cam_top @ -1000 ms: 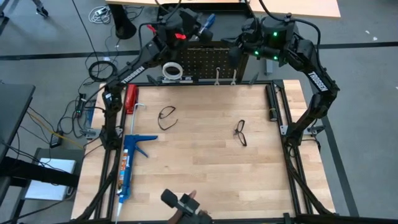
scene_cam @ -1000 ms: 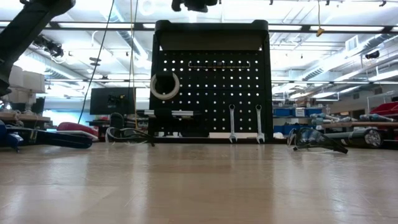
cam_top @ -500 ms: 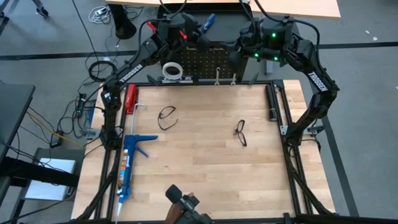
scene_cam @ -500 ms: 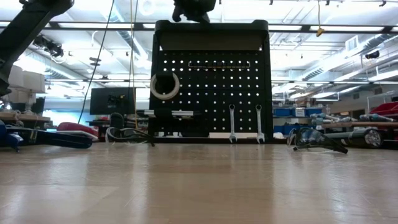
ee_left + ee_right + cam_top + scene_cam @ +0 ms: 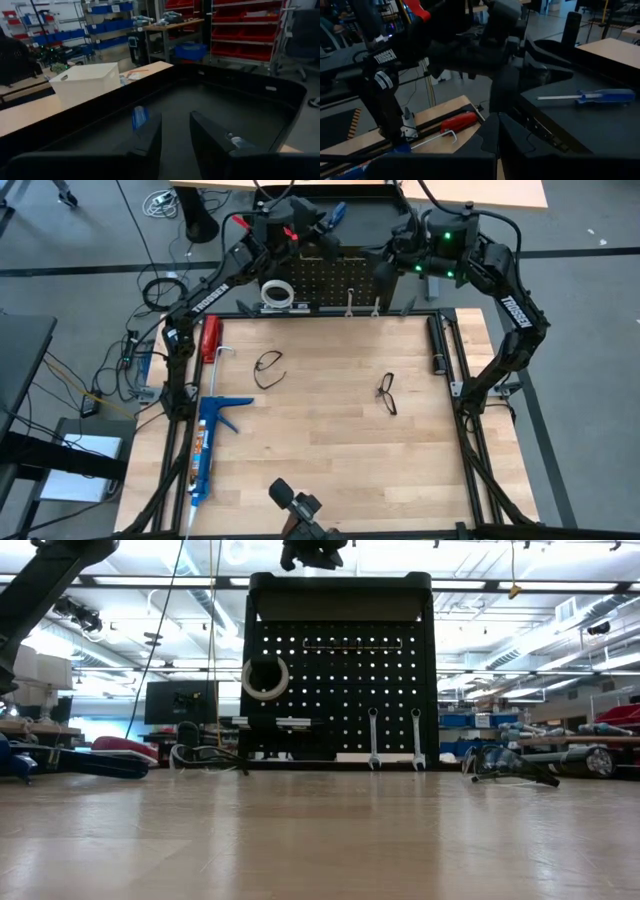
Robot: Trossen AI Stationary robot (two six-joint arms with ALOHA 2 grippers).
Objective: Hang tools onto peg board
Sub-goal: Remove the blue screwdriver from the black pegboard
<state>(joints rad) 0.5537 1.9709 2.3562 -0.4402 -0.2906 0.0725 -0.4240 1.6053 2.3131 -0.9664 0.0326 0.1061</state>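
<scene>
L pincer (image 5: pixel 175 137) sits above the top of the peg board (image 5: pixel 335 280), fingers (image 5: pixel 150 140) now parted a narrow gap w/ nothing between them. A sec ago it was near shut, so it has just let go. The screwdriver (image 5: pixel 592 96) lies flat on the board's top tray, apart from both pincers. Looks like L arm dropped it there rather than on a peg, though that's a guess.

R pincer (image 5: pixel 497 132) hovers by the board's top right, shut, holding nothing I can see; no change over the last sec.

Already on the board: tape roll (image 5: pixel 265 679) on a peg upper left, two wrenches (image 5: pixel 373 739) hanging low right of centre. These haven't moved.

Still on the surface (image 5: pixel 330 430): glasses (image 5: pixel 268 368) left of centre, second glasses (image 5: pixel 388 393) right of centre, well apart. Caulking gun (image 5: pixel 207 442) and red-handled tool (image 5: pixel 210 338) lie along the left edge, not part of the job.

Meaning: screwdriver is off the surface but prob not hung yet; both glasses remain to do. Pen-like tool not seen.
</scene>
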